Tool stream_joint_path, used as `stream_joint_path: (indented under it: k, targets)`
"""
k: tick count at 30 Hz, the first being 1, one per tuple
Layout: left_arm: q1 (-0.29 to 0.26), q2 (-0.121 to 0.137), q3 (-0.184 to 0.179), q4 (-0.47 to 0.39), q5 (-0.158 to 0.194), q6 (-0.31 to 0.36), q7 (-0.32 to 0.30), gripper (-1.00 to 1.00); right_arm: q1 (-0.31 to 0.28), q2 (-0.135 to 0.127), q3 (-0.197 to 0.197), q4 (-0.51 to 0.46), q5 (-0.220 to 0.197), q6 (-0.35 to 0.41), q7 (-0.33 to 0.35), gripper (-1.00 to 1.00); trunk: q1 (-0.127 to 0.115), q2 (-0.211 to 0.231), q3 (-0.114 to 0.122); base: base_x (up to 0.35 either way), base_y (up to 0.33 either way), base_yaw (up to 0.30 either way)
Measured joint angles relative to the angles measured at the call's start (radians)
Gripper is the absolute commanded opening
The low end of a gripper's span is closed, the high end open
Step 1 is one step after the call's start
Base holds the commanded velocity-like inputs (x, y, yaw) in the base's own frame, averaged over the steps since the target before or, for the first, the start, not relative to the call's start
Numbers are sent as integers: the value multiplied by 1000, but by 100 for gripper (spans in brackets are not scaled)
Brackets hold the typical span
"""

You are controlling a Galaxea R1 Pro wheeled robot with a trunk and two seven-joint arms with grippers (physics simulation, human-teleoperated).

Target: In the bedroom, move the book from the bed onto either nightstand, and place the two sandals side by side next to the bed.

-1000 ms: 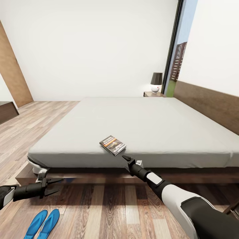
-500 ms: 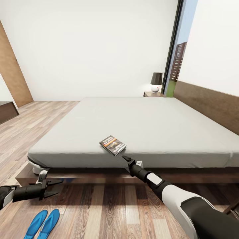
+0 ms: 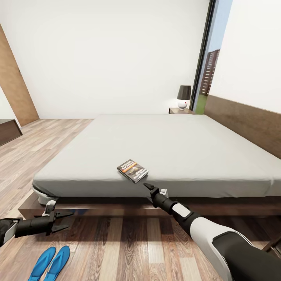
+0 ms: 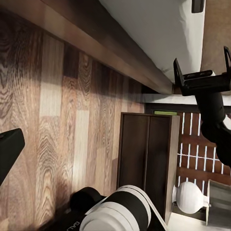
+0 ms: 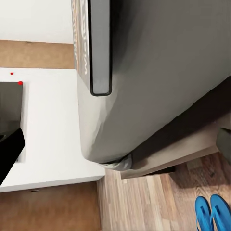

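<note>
- Nearest, on the wooden plank floor [image 3: 128, 249], the two blue sandals [image 3: 50, 264] lie side by side, touching, a little out from the bed's near edge.
- The left hand [image 3: 64, 220] hovers low over the floor just above the sandals, its two fingers spread apart and holding nothing.
- The right hand [image 3: 148, 187] reaches up to the mattress edge; its tip sits just below the book, and whether its fingers are spread or pressed together cannot be told from the head view.
- The book [image 3: 132, 170] lies flat on the bed [image 3: 164, 148], close to the near edge, apart from the right hand's tip; in the right wrist view its page edge shows against the grey mattress.
- Beyond the mattress, a nightstand [image 3: 180, 111] stands at the far corner beside the wooden headboard [image 3: 249, 121], carrying a lamp [image 3: 183, 96] with a dark shade.
- Behind are a white wall [image 3: 109, 58], a tall window strip, and a brown door at the far left.
</note>
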Motion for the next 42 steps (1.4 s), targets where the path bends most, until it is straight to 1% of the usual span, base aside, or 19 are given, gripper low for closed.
stream_joint_path:
  k: [18, 42]
  targets:
    - [0, 0, 0, 0, 0, 0, 0, 100, 0, -1, -3, 0, 0, 0, 0, 100, 0, 0, 0, 55, 0, 0]
    - [0, 0, 0, 0, 0, 0, 0, 100, 0, 1, 1, 23, 2, -7, -5, 100, 0, 0, 0, 4, 0, 0]
